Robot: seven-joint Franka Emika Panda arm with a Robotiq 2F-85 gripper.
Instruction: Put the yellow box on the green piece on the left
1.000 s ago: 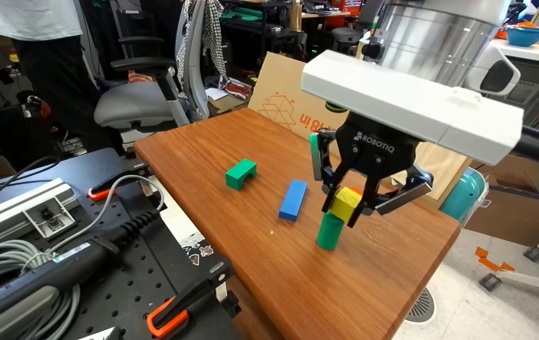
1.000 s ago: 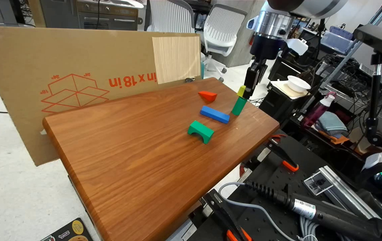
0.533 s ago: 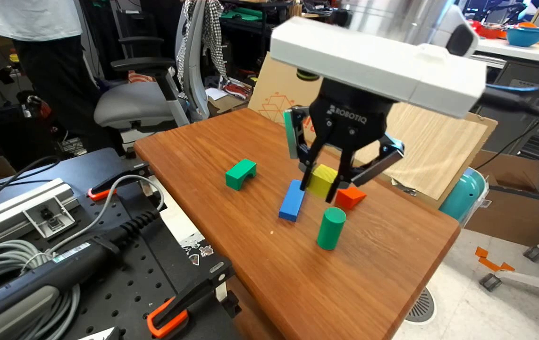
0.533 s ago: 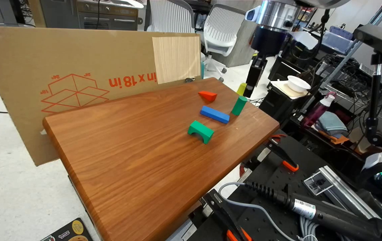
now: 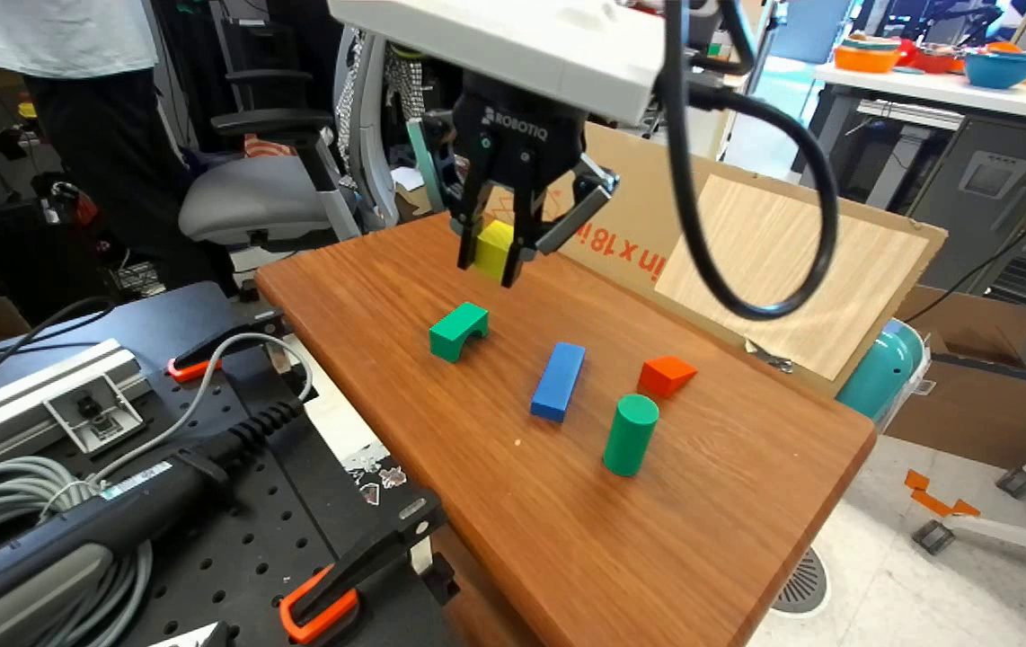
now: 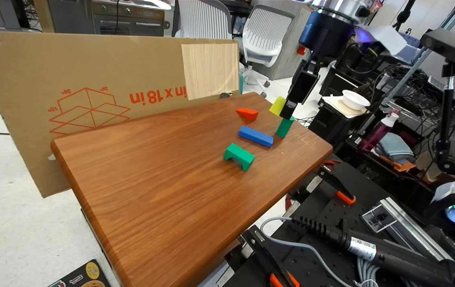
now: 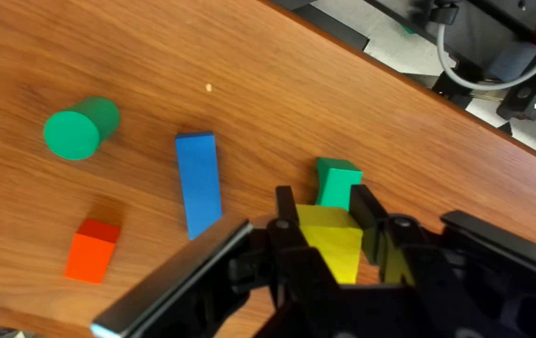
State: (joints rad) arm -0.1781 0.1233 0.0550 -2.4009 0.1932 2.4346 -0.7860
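My gripper (image 5: pixel 487 276) is shut on the yellow box (image 5: pixel 493 248) and holds it above the wooden table. In the wrist view the yellow box (image 7: pixel 336 244) sits between the two fingers. The green arch block (image 5: pixel 457 331) stands on the table with its opening down. In the wrist view the arch (image 7: pixel 340 183) shows just past the box, partly hidden by a finger. A green cylinder (image 5: pixel 631 436) stands upright at the other end of the row of blocks. In an exterior view my gripper (image 6: pixel 285 114) covers the top of the cylinder (image 6: pixel 284 128).
A blue block (image 5: pixel 558 382) lies between the arch and the cylinder. A red wedge (image 5: pixel 666 375) lies near the cylinder. A cardboard panel (image 6: pixel 112 75) stands along one table edge. A black board (image 5: pixel 234 530) with clamps and a cable lies along the opposite edge.
In an exterior view my gripper has moved left and up with the yellow box, from over the cylinder to behind the green arch. The blocks on the table have not moved.
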